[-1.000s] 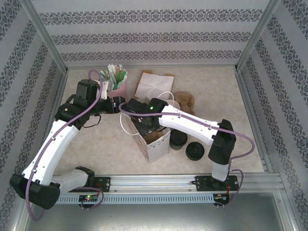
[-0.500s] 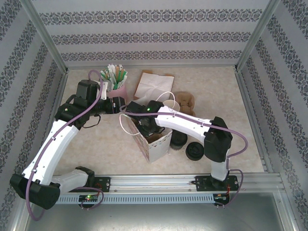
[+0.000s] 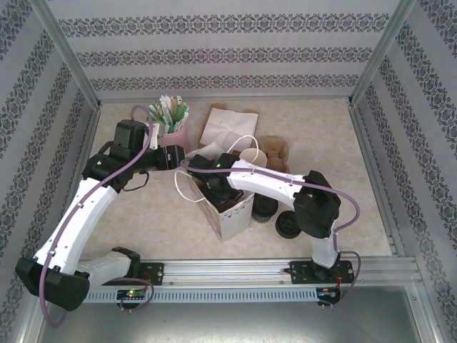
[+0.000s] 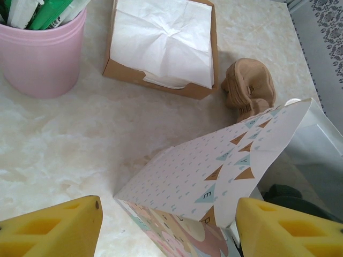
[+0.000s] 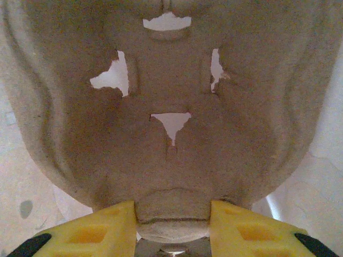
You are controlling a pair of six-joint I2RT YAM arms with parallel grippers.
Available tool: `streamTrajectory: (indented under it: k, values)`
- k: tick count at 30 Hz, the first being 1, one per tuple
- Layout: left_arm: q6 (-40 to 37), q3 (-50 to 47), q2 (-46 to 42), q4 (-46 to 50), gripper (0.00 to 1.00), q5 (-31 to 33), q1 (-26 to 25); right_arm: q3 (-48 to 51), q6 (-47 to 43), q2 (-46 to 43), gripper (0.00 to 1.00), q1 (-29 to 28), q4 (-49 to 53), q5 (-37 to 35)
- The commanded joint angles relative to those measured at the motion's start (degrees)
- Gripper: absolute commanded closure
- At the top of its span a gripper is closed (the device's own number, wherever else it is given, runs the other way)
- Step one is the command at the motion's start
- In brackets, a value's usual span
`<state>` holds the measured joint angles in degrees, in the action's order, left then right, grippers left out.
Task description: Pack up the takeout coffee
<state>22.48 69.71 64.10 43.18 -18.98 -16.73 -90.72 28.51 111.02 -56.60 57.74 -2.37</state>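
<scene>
The patterned white paper bag [image 3: 233, 219] stands open at mid-table. My right gripper [image 3: 218, 187] reaches into its mouth, shut on a tab of a brown pulp cup carrier [image 5: 171, 107]; its fingers [image 5: 96, 233] press that tab from both sides. My left gripper [image 4: 169, 231] is open, its yellow fingers [image 4: 51, 227] wide apart on either side of the bag's upper edge [image 4: 214, 160]. The takeout coffee, a small cup with a black lid [image 3: 265, 206], seems to stand just right of the bag, partly under the right arm.
A stack of black lids [image 3: 289, 224] lies right of the cup. Behind the bag are a lidless cream cup [image 3: 250, 157], another pulp carrier [image 3: 275, 151] [image 4: 249, 88], a napkin box [image 3: 228, 125] [image 4: 163, 45] and a pink cup of packets [image 3: 171, 118] [image 4: 40, 56].
The right gripper has sunk further into the bag with the carrier. The left arm has stayed put.
</scene>
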Motion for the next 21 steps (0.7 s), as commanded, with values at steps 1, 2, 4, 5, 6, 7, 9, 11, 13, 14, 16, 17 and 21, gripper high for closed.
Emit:
streamTrajectory:
  k: [1,2,4,5,6,7,9,11,13,14,16,17,21]
  values:
    - [0.2,-0.6,-1.7,-0.3,0.32,-1.9,0.4,1.2,-0.5,2.1,0.61,0.3,-0.3,0.8]
    - [0.2,-0.7,-1.7,-0.3,0.32,-1.9,0.4,1.3,-0.4,2.2,0.6,0.3,-0.4,0.7]
    - [0.3,-0.9,-1.8,-0.3,0.32,-2.0,0.4,1.8,-0.4,2.7,0.6,0.3,-0.6,0.6]
    - [0.3,-0.9,-1.8,-0.3,0.32,-2.0,0.4,1.9,-0.3,2.9,0.6,0.3,-0.8,0.6]
    - [0.3,-0.8,-1.8,-0.3,0.32,-2.1,0.4,2.2,-0.3,3.3,0.59,0.4,-0.9,0.7]
    - [0.4,-0.8,-1.9,-0.3,0.32,-2.2,0.4,2.4,-0.3,3.6,0.59,0.4,-1.0,0.5]
    - [0.5,-0.9,-2.0,-0.5,0.32,-2.3,0.4,2.9,-0.2,4.3,0.58,0.4,-1.2,0.4]
    - [0.5,-0.9,-2.1,-0.5,0.32,-2.3,0.5,3.5,0.1,4.7,0.58,0.4,-1.6,0.5]
    - [0.6,-0.9,-2.2,-0.3,0.32,-2.3,0.4,4.3,0.4,5.0,0.58,0.4,-2.3,0.8]
    - [0.6,-0.9,-2.4,-0.3,0.32,-2.2,0.4,4.6,0.6,5.0,0.58,0.4,-2.6,0.9]
    - [0.7,-1.1,-2.5,-0.4,0.32,-2.2,0.4,5.1,0.8,5.2,0.57,0.4,-3.2,1.0]
    - [0.9,-1.2,-2.6,-0.5,0.32,-2.3,0.4,5.3,0.9,5.2,0.57,0.4,-3.4,1.0]
    - [1.1,-1.5,-3.0,-0.5,0.32,-2.6,0.4,6.4,1.5,5.6,0.56,0.4,-4.7,1.4]
